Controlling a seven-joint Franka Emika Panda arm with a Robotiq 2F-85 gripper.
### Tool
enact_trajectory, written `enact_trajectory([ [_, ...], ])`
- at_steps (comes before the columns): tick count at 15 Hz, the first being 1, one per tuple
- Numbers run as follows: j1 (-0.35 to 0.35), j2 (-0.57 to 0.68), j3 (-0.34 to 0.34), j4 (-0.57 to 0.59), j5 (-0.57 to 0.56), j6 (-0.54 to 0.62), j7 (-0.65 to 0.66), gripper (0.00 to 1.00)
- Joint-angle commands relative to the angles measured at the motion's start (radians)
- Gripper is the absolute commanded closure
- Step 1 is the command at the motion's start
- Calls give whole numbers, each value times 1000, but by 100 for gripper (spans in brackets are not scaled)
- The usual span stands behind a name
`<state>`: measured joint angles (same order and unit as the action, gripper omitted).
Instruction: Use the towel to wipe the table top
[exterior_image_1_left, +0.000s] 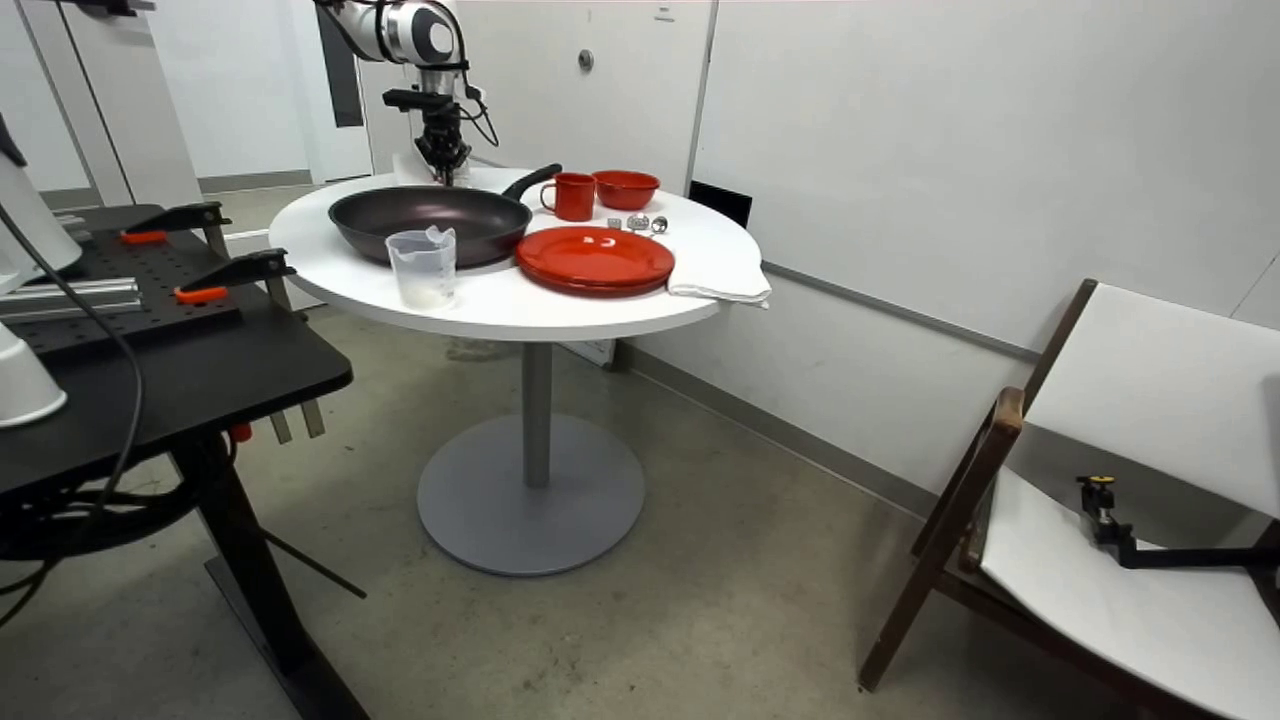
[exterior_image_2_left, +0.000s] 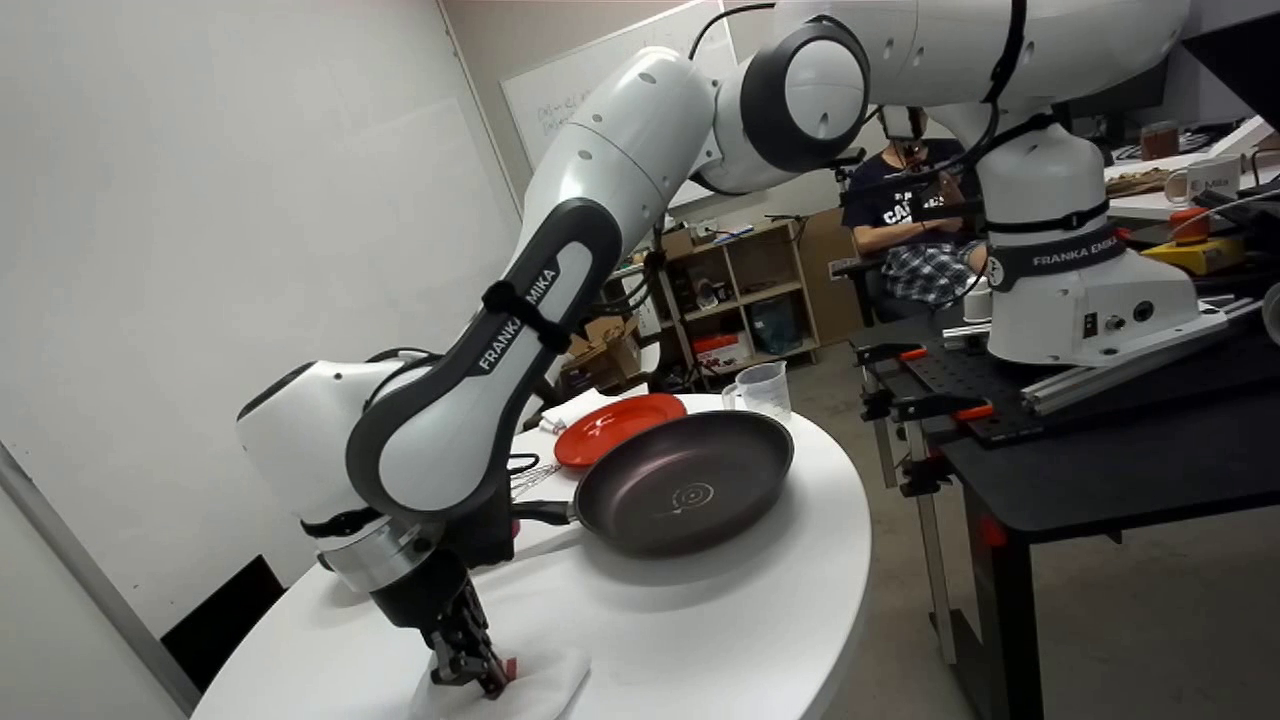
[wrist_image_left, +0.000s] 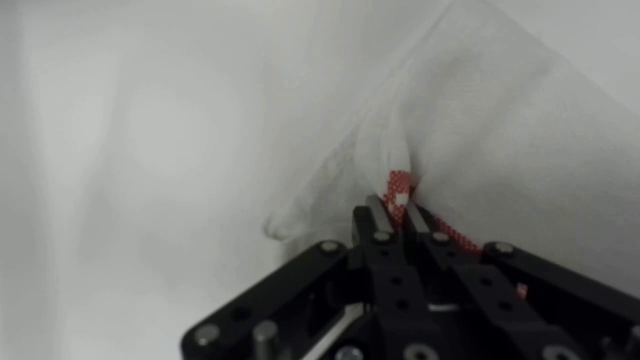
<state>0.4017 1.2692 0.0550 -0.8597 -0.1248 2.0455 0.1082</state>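
The round white table top (exterior_image_1_left: 500, 312) also shows in an exterior view (exterior_image_2_left: 690, 630). A white towel with a red-patterned stripe (wrist_image_left: 475, 125) lies on it, and it also shows in an exterior view (exterior_image_2_left: 550, 680). My gripper (wrist_image_left: 395, 212) points down at the table. Its fingers are closed on a pinched fold of the towel at the red stripe. The rest of the towel spreads on the table around the fingers. In both exterior views the gripper (exterior_image_2_left: 492, 682) (exterior_image_1_left: 446, 178) is low at the table top, on the handle's side of the pan. The pan partly hides the towel in an exterior view.
A dark frying pan (exterior_image_1_left: 420, 205) stands beside the gripper, its handle towards the arm. Red plates (exterior_image_1_left: 595, 255), a clear measuring cup (exterior_image_1_left: 424, 272), a red mug (exterior_image_1_left: 575, 197), a red bowl (exterior_image_1_left: 627, 189), small metal utensils (exterior_image_1_left: 638, 222) and a folded white cloth (exterior_image_1_left: 720, 272) share the table.
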Motion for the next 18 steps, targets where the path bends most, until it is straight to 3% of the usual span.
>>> enact_trajectory([
  [1, 0, 72, -45, 116, -23, -9, 28, 98],
  [5, -17, 71, -67, 121, 0, -38, 55, 98],
  [18, -52, 56, 115, 178, 197, -330, 31, 98],
])
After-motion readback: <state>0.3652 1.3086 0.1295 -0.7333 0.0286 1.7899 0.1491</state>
